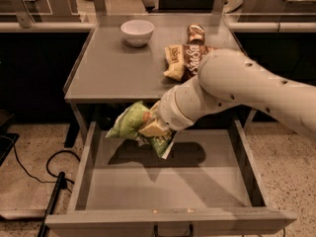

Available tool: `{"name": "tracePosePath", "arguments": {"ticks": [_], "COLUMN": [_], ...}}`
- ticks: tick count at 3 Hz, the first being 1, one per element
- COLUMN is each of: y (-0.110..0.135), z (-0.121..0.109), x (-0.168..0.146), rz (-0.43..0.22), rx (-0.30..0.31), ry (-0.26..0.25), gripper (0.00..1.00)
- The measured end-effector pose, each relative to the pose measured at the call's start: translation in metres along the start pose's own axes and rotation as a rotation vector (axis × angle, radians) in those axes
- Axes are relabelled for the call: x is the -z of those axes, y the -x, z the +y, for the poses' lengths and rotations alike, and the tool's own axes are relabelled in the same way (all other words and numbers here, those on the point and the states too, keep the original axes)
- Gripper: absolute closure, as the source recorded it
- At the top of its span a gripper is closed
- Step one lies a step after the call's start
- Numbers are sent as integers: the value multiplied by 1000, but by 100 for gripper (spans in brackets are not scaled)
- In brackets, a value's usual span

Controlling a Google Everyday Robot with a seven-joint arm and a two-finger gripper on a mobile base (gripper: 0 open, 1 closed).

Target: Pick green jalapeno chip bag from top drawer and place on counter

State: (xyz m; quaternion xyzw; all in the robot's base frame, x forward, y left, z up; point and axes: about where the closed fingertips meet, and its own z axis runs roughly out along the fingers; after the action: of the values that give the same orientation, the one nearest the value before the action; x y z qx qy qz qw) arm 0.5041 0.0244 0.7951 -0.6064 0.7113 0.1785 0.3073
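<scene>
The arm (247, 90) is a thick, smooth, cream-white tube with small dark dots like screw holes scattered over its shell, ending in a rounded wrist collar. The pale tan gripper (154, 128), half hidden by the bag (129, 122), is above the drawer (168, 191).

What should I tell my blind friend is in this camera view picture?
The robot's gripper holds the green jalapeno chip bag in the air above the open top drawer. On the counter behind it sit a white bowl, a brown chip bag and a small can.
</scene>
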Motion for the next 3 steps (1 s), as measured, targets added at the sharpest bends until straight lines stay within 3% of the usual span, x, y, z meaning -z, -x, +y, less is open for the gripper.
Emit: {"name": "tracePosePath", "arguments": {"ticks": [1,2,3], "y": [49,49,68], "z": [-9,-9,-28], "x": [36,36,48], "rz": [-46,-46,-55], "rx": [66,67,113], "ry": [-44,-44,-83], "gripper": [100,100,100]}}
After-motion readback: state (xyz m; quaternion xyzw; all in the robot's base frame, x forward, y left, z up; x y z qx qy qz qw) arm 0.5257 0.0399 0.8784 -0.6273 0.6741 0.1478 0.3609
